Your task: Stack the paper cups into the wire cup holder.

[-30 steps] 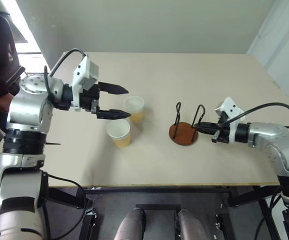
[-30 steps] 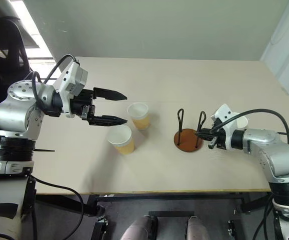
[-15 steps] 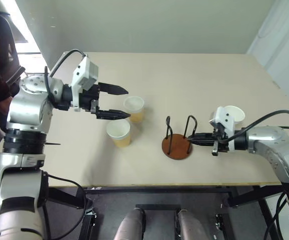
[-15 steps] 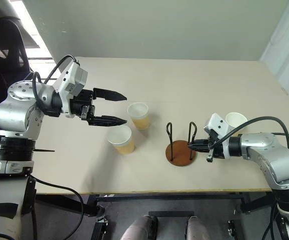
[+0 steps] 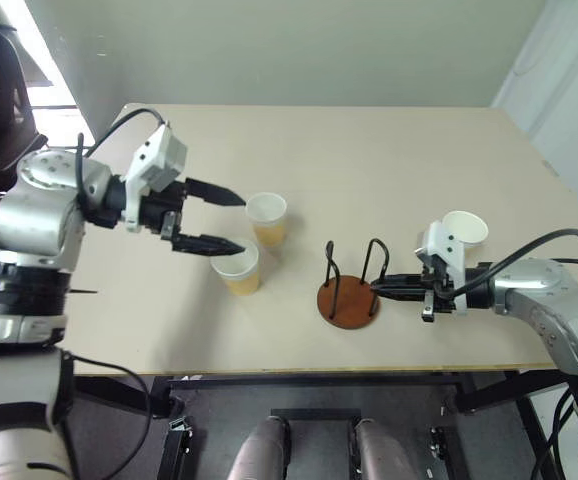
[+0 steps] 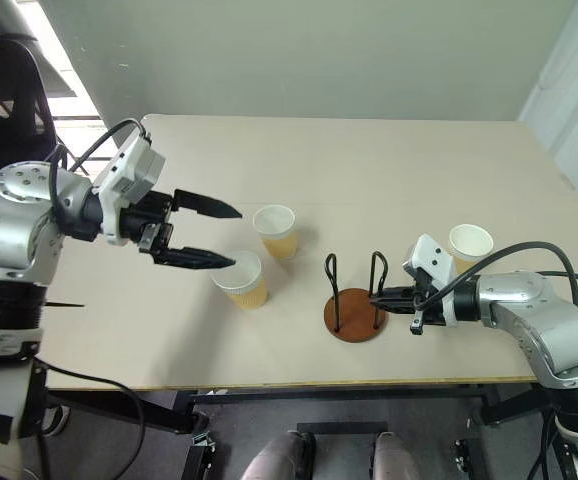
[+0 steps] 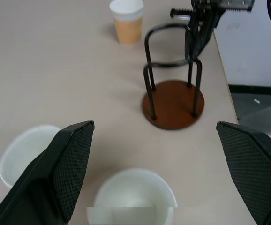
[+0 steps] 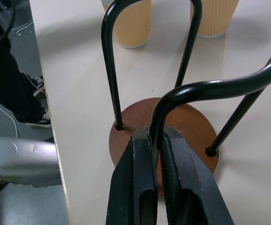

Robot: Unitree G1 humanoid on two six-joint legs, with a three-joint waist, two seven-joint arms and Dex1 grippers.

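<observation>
Black wire of the wire cup holder [image 5: 350,288], near the worktop's [image 5: 389,170] front edge, is clamped in the right gripper's [image 5: 387,286] fingers, so keep its base flat while the left gripper [image 5: 226,221], fingers apart, hangs above the paper cups [image 5: 252,243].

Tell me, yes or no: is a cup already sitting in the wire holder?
No, the wire cup holder stands empty between its loops; all three paper cups are apart on the table.
</observation>
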